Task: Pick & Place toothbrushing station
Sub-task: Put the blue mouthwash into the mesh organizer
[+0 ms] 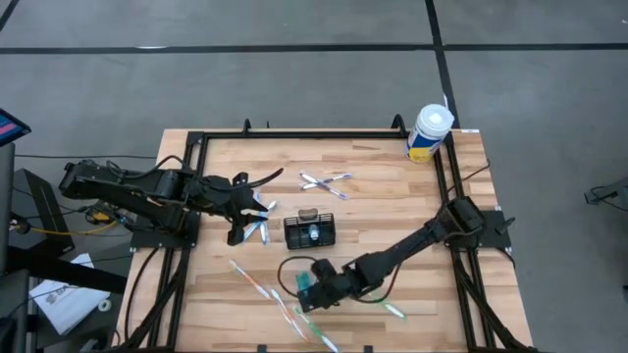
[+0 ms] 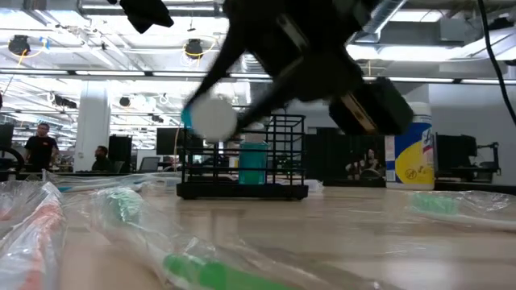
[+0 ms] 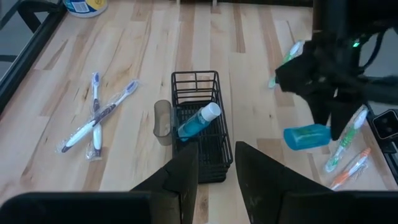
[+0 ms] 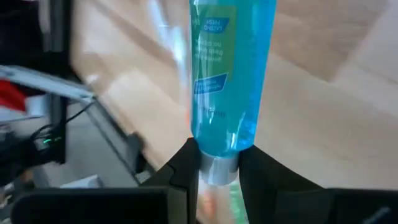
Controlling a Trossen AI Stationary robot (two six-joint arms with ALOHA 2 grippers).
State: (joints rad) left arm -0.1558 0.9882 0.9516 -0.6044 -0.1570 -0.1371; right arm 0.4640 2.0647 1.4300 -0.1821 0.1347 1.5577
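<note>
Nearest the table's front edge, in front of the black wire-mesh toothbrushing station [image 1: 310, 231], wrapped toothbrushes [image 1: 270, 289] lie scattered. The right gripper [image 1: 307, 291] hangs just above them, in front of the station and slightly to its left, its jaws closed narrowly on the neck of a blue mouthwash bottle [image 4: 227, 74]. The right wrist view shows that pinch at the cap; the high view gives just a teal patch.

The station stands upright near mid-table, with a second blue bottle [image 3: 198, 121] leaning inside, which the left wrist view shows plainly. A small clear cup [image 3: 162, 121] sits beside it.

The left gripper [image 3: 216, 163] hovers just left of the station, jaws narrowly parted and empty.

Beyond the station lie two crossed toothbrushes [image 1: 326, 183]; farther right, at the far corner, a white-and-yellow wipes tub [image 1: 429, 133].
</note>
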